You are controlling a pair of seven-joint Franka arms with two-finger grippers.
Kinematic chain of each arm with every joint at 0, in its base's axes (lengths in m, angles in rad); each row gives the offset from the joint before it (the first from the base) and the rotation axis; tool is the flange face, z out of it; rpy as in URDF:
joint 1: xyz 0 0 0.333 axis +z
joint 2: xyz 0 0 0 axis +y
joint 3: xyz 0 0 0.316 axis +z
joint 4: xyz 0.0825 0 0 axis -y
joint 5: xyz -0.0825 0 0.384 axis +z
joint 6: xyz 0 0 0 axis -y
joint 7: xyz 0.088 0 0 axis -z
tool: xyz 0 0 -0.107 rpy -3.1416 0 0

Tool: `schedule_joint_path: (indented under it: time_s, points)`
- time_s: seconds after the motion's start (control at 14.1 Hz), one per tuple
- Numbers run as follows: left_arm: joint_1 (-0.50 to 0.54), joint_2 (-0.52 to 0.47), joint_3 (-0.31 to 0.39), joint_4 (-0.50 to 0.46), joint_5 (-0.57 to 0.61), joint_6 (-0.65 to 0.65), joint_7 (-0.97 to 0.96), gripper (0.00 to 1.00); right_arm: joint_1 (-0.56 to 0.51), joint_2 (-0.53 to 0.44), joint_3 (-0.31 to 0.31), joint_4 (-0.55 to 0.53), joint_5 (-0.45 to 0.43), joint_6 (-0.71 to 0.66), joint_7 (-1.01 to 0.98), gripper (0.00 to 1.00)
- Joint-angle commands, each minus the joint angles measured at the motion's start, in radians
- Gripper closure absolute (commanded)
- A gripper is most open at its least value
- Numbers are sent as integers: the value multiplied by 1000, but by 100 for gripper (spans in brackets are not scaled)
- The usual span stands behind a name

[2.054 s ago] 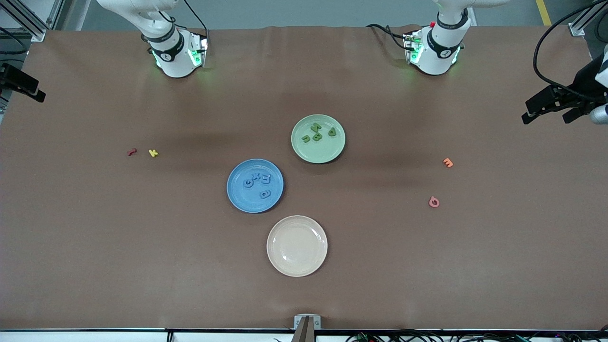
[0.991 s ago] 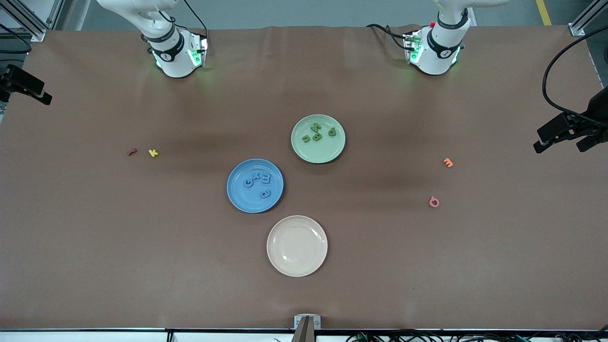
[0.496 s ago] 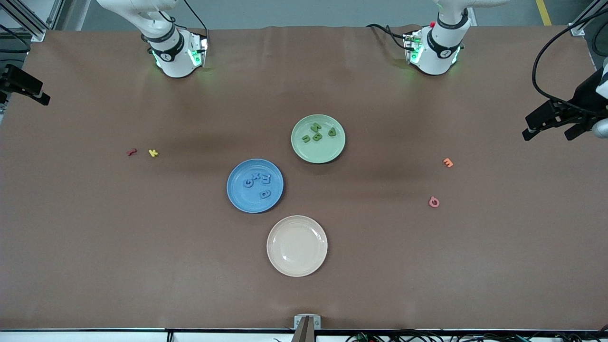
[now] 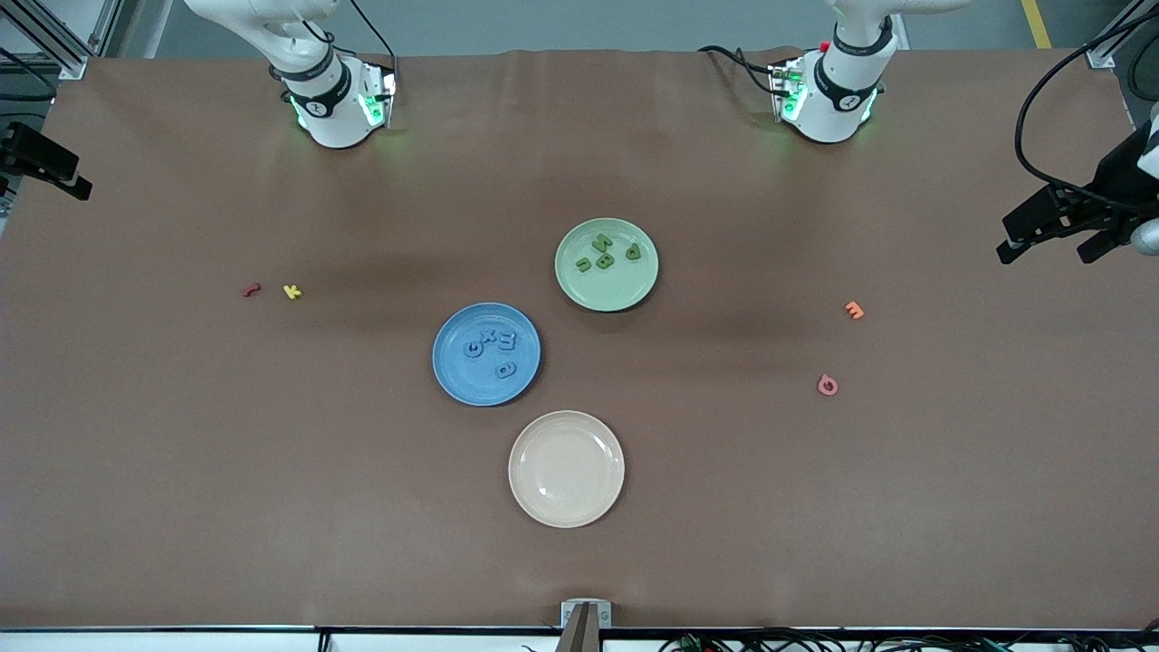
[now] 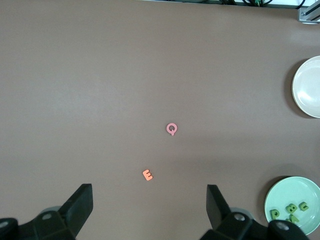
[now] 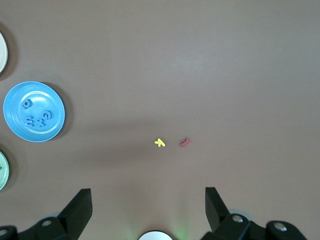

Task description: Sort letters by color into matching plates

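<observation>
The blue plate (image 4: pixel 471 385) sits mid-table and holds several blue letters (image 4: pixel 507 340). The pale green plate (image 4: pixel 607 292) lies farther from the front camera and holds several green letters (image 4: pixel 605 261). My left gripper (image 4: pixel 1050 246) is open and empty, high over the table edge at the left arm's end; its wrist view shows the wide-open gripper (image 5: pixel 148 202) and the green plate (image 5: pixel 290 192). My right gripper (image 6: pixel 148 202) is open and empty over the right arm's end; one finger (image 4: pixel 50 167) shows in the front view. The blue plate (image 6: pixel 17 127) shows in its wrist view.
An empty beige plate (image 4: pixel 566 507) lies nearest the front camera. An orange E (image 4: pixel 854 311) and a pink Q (image 4: pixel 827 386) lie toward the left arm's end. A yellow K (image 4: pixel 292 292) and a red letter (image 4: pixel 251 290) lie toward the right arm's end.
My left gripper has shifted a little toward the front camera. The right gripper barely shifted. Plates and letters have not moved.
</observation>
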Motion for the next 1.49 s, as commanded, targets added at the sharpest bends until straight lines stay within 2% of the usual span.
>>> schedule_joint_path:
  time_s: [0.0, 0.14, 0.71, 1.13, 1.42]
  points:
    - [0, 5, -10, -1, 20, 16, 16, 0, -8, -23, 5, -20, -8, -3, -13, 0]
    - [-5, 23, -11, 26, 20, 9, 17, 0, -8, -23, 5, -21, -8, -6, -12, 0]
    - [-11, 23, -11, 34, 19, 5, 65, 0, -5, -23, 5, -26, -4, -8, -10, 0]
    - [-8, 17, -11, 71, 20, -87, 65, 0, -3, -23, 5, -27, 3, -9, -9, 0]
    - [-9, 21, -19, 69, 20, -96, 63, 0, -5, -23, 6, -27, 10, -12, -1, 0]
